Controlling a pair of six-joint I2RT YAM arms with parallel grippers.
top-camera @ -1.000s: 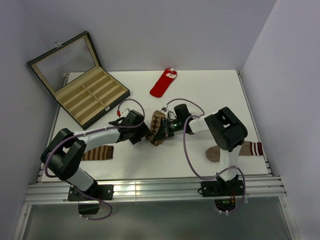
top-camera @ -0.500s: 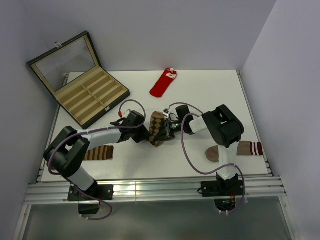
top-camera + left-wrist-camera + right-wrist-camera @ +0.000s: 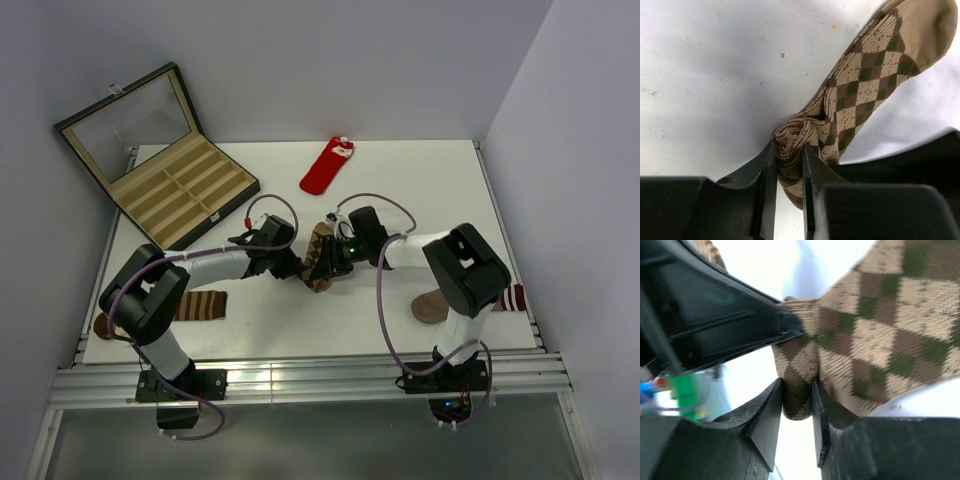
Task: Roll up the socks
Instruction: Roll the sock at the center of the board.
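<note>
Both arms rise from their bases at the near table point(image 3: 300, 330) edge and bend inward, their wrists meeting low over the middle of the surface. Near the left base a brown-and-cream striped sock point(image 3: 203, 305) lies flat, partly under the left arm; near the right base a tan-brown sock point(image 3: 430, 307) lies partly behind the right arm. At mid-table the left gripper point(image 3: 789, 167) has its fingers point(image 3: 768, 170) pressed on the bunched, curled end of the argyle sock point(image 3: 870, 75), whose flat toe end stretches away over the table. The right gripper point(image 3: 797, 405), facing it from the other side, pinches a fold of the same sock between narrowly set fingers point(image 3: 771, 410). The two grippers sit almost touching, with the sock between them. Bare table lies around them, widest to the far right. Farther back, the red sock point(image 3: 327, 167) lies flat near the far edge, well apart from both grippers. An open compartmented case point(image 3: 185, 190) occupies the far left corner. Count: two arms, four socks, one case.
</note>
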